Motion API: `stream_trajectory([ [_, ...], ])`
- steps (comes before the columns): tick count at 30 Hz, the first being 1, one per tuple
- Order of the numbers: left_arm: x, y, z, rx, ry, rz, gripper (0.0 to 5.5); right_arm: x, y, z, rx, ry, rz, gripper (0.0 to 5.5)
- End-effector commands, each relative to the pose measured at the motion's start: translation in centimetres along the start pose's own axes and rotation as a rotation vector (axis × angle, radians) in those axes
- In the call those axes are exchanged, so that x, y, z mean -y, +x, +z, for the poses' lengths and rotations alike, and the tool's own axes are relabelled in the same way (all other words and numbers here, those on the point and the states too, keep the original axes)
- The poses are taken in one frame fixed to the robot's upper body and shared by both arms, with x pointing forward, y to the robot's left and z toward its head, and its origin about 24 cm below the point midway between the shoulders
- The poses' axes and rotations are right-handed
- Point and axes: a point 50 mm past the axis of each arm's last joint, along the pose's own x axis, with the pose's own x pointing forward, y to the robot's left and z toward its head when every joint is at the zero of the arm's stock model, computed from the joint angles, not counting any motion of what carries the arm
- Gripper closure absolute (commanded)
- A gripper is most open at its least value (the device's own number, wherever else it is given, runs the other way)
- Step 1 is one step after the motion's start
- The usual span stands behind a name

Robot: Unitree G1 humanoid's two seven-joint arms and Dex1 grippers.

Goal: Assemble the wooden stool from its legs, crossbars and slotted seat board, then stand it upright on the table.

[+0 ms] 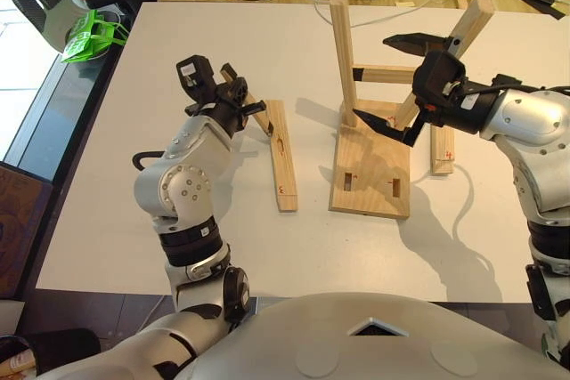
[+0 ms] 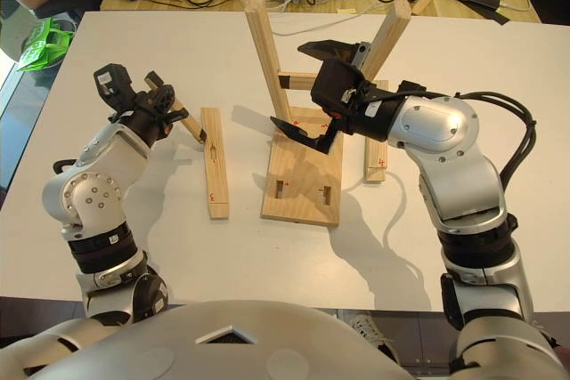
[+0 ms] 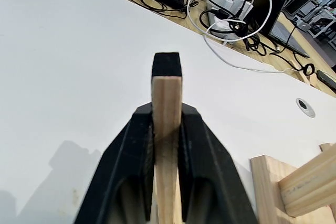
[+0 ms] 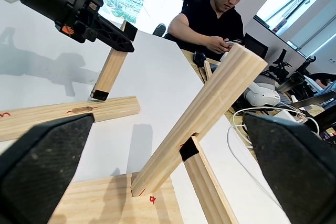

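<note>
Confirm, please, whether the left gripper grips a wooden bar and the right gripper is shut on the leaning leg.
No: the right gripper is open around the leaning leg, as the right wrist view shows; the left gripper does grip the bar.

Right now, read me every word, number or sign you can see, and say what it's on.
"4", probably, in red on the pale slotted wooden seat board, by the foot of the slanted leg.
Red mark on the loose flat wooden leg left of the board: too small to read.
Red mark on the short wooden piece right of the board: too small to read.
</note>
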Motion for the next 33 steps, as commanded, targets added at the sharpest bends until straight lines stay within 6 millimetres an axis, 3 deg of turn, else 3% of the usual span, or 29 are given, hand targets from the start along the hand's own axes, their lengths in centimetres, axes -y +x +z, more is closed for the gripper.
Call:
stream_trajectory([
  [1,0.3,0.1,0.5,0.02,-0.002,-0.03,5.09,0.0,0.2,0.2,0.004,0.001,0.002,0.1],
  [6,1.8,0.0,1.7,0.091,-0.018,-0.152,5.09,-0.1,0.4,0.2,0.01,0.003,-0.009,0.1],
  [10,1.9,-0.5,2.9,0.167,0.031,-0.187,5.09,-0.2,0.2,-0.1,0.0,-0.001,-0.014,0.1],
  [17,2.5,-3.0,1.1,0.08,0.078,-0.203,5.09,-0.2,0.1,-0.5,-0.011,-0.005,-0.044,0.1],
  [26,2.5,-3.9,0.1,0.097,0.112,-0.169,5.09,-0.3,0.1,-0.4,-0.004,0.0,-0.037,0.1],
  [28,3.0,-3.8,1.7,0.182,0.083,-0.195,5.09,-0.8,0.2,-0.3,-0.004,0.012,0.006,0.1],
  [31,3.7,-3.7,4.3,0.31,0.042,-0.259,5.09,-2.9,0.1,-0.5,-0.044,0.066,0.241,0.1],
  [33,4.0,-3.6,4.5,0.315,0.033,-0.287,5.09,-3.7,0.3,-0.8,-0.089,0.077,0.367,0.59],
])
